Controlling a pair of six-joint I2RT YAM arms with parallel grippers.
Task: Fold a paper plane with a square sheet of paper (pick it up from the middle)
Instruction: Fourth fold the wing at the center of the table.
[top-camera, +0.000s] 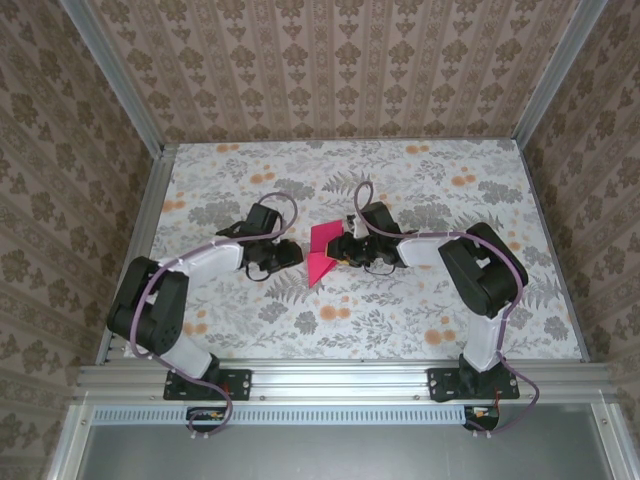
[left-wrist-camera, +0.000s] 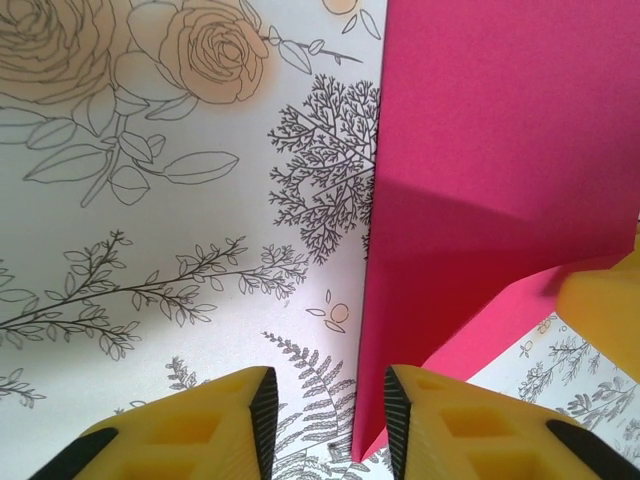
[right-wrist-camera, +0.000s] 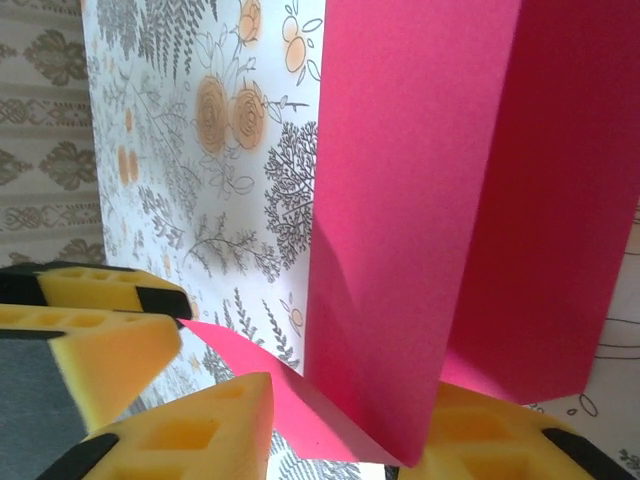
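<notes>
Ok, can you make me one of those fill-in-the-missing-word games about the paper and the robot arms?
1. The folded sheet of paper is bright ___.
2. From above, it sits ___ the left gripper and the right gripper.
3. The table is printed with leaves and ___.
4. The jaws of both grippers are mostly ___.

Missing words: pink; between; flowers; yellow.
</notes>
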